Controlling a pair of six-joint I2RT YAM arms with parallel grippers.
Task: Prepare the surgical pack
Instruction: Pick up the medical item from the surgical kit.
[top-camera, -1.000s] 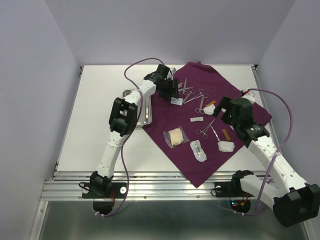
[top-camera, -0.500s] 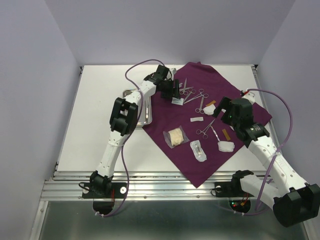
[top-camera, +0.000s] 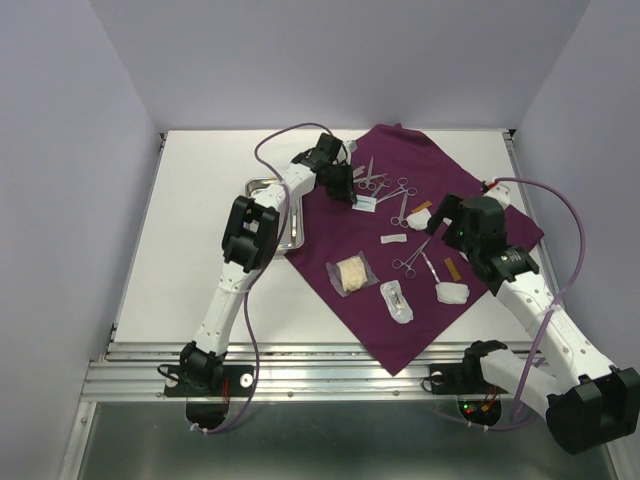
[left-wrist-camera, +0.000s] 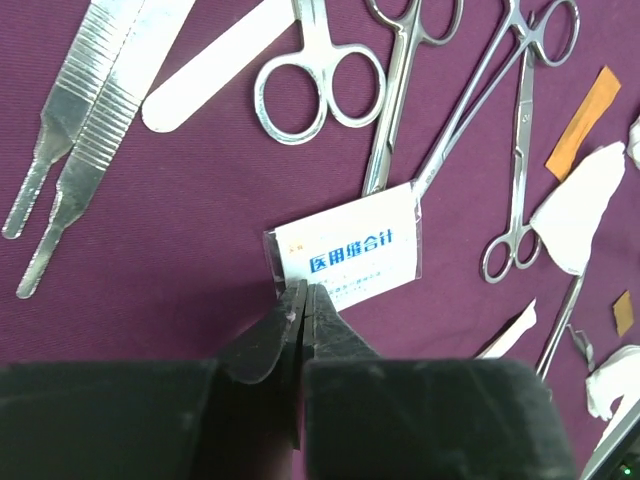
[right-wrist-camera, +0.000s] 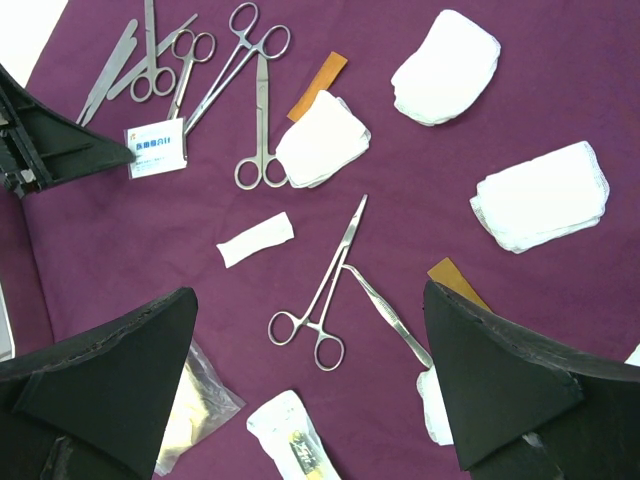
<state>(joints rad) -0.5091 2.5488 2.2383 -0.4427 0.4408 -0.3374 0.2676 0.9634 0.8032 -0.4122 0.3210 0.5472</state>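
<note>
White table (top-camera: 200, 220) carries the plum-purple cloth (top-camera: 420, 160), which lies like a diamond right of the middle, with the steel tray (top-camera: 293, 228) just beside its left edge. On the far part of the cloth lies a small labelled packet (left-wrist-camera: 350, 250) with blue print. The left gripper (left-wrist-camera: 303, 297) has its 2 fingers pressed nearly together at the near corner of this packet. It seems to pinch that corner, but the contact itself is hard to see. Just beyond the packet are scissors (left-wrist-camera: 320, 85), tweezers (left-wrist-camera: 80, 120) and locking forceps (left-wrist-camera: 520, 130). Nearer to the arms lie gauze pads (right-wrist-camera: 545, 195) and 2 clear packets (top-camera: 352, 275). The right gripper (right-wrist-camera: 310, 293) hangs over the cloth with jaws spread wide, holding nothing.
</note>
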